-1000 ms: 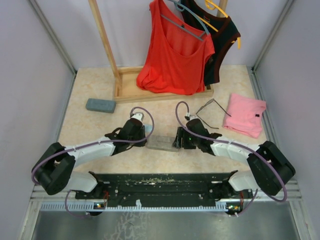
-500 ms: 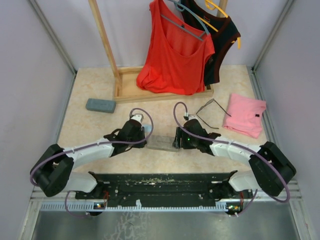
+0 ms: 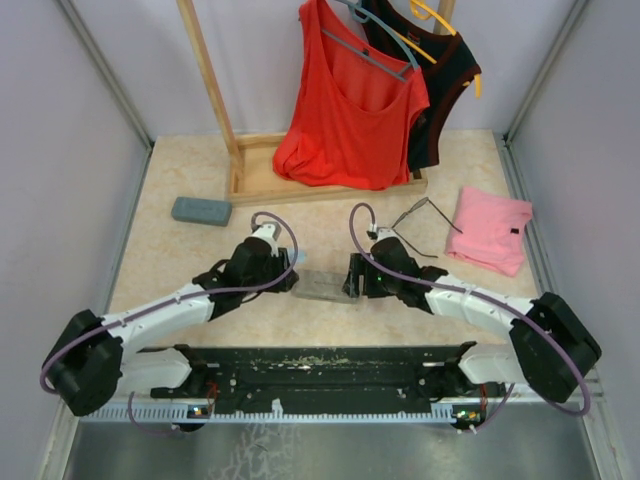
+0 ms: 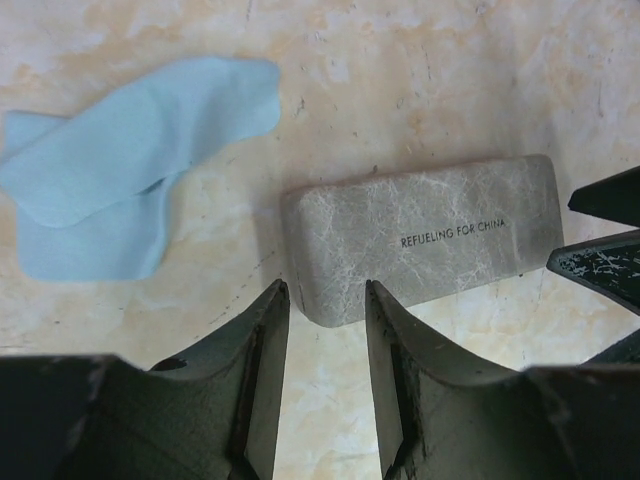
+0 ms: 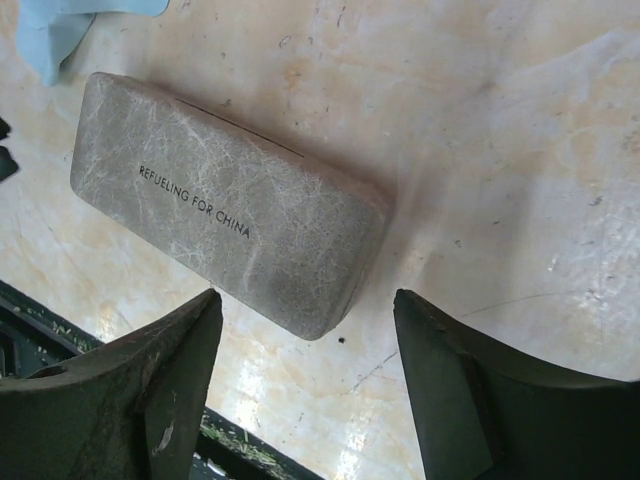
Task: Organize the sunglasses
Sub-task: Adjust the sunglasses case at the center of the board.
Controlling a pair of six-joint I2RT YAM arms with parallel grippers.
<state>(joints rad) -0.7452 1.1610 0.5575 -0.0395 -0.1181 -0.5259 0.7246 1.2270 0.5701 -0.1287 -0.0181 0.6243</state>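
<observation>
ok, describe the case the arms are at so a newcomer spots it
On the table, look near the front edge, between the left end effector and right end effector. The case lies flat there, shut. Unlike the darker case by the rack, it is pale marbled grey, lettered REFUELING FOR CHINA.

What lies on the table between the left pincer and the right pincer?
A closed grey glasses case lies between the left pincer and right pincer; the top view shows it.

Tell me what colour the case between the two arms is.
The glasses case is mottled grey, clearest in the right wrist view.
</observation>
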